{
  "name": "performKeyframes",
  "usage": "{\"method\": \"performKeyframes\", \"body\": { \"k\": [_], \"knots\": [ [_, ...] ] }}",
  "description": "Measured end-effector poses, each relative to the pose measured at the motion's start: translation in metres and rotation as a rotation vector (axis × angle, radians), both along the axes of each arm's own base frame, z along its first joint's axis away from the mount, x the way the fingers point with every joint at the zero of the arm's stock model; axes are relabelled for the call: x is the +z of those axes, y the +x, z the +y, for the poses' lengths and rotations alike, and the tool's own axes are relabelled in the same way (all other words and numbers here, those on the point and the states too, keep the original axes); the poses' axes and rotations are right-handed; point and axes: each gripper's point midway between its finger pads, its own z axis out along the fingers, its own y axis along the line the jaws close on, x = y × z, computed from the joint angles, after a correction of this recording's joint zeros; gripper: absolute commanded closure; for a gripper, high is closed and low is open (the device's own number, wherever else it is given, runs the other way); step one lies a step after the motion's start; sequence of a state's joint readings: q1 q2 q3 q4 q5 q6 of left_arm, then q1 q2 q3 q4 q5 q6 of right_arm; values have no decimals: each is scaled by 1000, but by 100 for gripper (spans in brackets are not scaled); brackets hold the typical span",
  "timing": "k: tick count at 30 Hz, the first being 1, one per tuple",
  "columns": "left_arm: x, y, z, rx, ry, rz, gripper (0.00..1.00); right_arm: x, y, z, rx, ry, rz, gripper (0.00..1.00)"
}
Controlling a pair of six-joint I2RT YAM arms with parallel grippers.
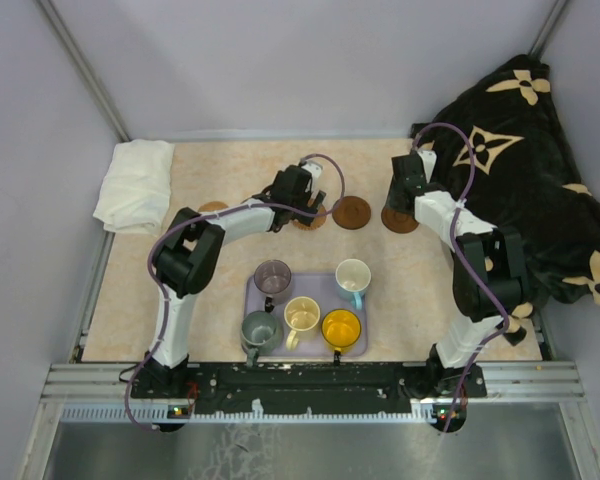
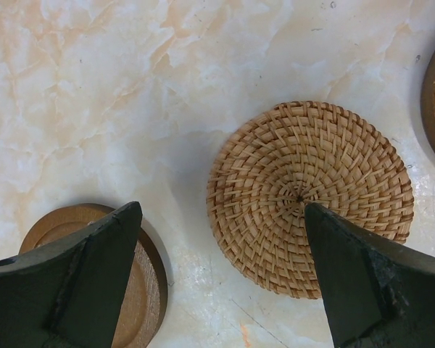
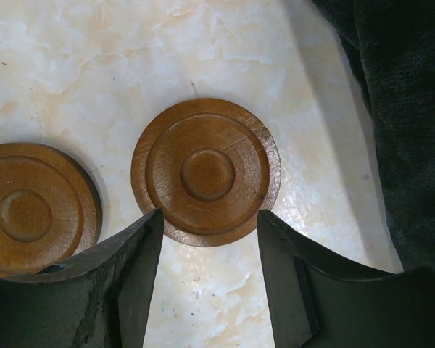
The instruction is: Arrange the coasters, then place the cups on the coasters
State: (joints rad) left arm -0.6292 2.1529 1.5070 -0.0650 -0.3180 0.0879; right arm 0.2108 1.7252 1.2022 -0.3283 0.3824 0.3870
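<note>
Both arms reach out over the marbled tabletop (image 1: 130,300), where the coasters lie in a loose row running from 9 to 3 o'clock across its middle. The left pincer (image 2: 221,217) hangs with its fingers spread wide and empty. A woven coaster (image 2: 308,199) lies flat beneath it, its 4 o'clock edge hidden behind one finger. A wooden coaster (image 2: 148,290) shows partly under the other finger at 7 o'clock. The right pincer (image 3: 209,221) is also parted and grips nothing. Its fingertips hover over the 5 and 7 o'clock edges of a ridged brown coaster (image 3: 206,172), which lies flat on the tabletop. The middle coaster (image 1: 352,212) lies between the two pincers, just apart from its neighbours. A tan coaster (image 1: 213,208) sits at the 9 o'clock end of the row. All the cups stand on a lavender tray (image 1: 310,288) at 6 o'clock, near the arm bases:

- the purple-grey cup (image 1: 273,277) at the tray's 11 o'clock
- the white cup (image 1: 353,275) at 1 o'clock
- the cream cup (image 1: 302,314) near the centre
- the yellow cup (image 1: 341,328) at 5 o'clock
- the grey-green cup (image 1: 260,330) at 7 o'clock

A white cloth (image 1: 135,185) lies at 10 o'clock, and a dark patterned blanket (image 1: 520,170) is heaped at 2 o'clock.
</note>
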Motion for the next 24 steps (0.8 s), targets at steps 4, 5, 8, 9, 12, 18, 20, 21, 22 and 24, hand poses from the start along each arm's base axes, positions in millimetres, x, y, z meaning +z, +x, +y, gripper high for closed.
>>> {"method": "performKeyframes", "body": {
  "k": [4,5,8,9,12,18,20,21,22,24],
  "knots": [
    [0,0,1,6,6,-4,1,0,0,0,1,0,0,44],
    [0,0,1,7,7,-5,1,0,0,0,1,1,1,44],
    [1,0,2,12,10,-7,1,0,0,1,2,2,1,44],
    [1,0,2,14,12,-8,1,0,0,1,2,2,1,44],
    [1,1,3,18,15,-10,1,-1,0,1,2,2,2,44],
    [1,1,3,20,15,-11,1,-2,0,1,2,2,4,44],
    [1,1,3,20,15,-12,1,-2,0,1,2,2,4,44],
    [0,1,3,20,14,-12,1,-2,0,1,2,1,4,44],
    [0,0,3,20,13,-14,1,-2,0,1,2,2,4,44],
    [1,-1,4,21,7,-17,1,-2,0,1,2,2,4,44]
  ]
}}
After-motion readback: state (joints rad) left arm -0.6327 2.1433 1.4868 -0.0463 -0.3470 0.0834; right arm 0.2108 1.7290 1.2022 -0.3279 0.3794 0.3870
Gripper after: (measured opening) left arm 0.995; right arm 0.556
